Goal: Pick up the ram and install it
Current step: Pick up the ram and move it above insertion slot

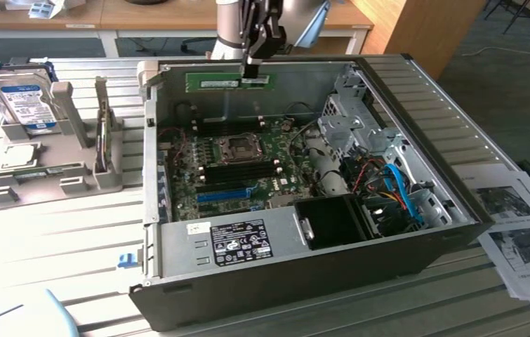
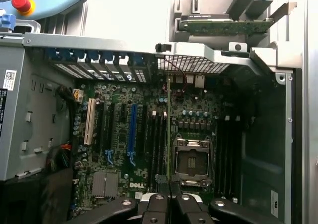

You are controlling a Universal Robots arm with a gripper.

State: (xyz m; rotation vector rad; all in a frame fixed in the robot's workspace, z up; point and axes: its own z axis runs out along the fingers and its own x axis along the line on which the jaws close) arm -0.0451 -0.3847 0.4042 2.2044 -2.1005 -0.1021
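Note:
The ram [image 1: 230, 83] is a thin green stick with a white label. It hangs level over the inside of the open computer case [image 1: 246, 277], with my gripper [image 1: 253, 70] shut on its end towards the exterior view's right. In the wrist view the ram [image 2: 169, 124] shows edge-on as a thin green line running out from my gripper [image 2: 170, 200], high above the motherboard [image 2: 114, 149]. Under it lie black memory slots [image 2: 158, 139] beside the CPU socket [image 2: 191, 159].
A silver hard drive [image 1: 23, 98] stands in a grey holder [image 1: 54, 179] at the exterior view's left. Inside the case are a long blue slot [image 1: 222, 194], a drive cage [image 1: 354, 116] and cables [image 1: 401, 193]. Printed papers [image 1: 522, 225] lie on the slatted table at the right.

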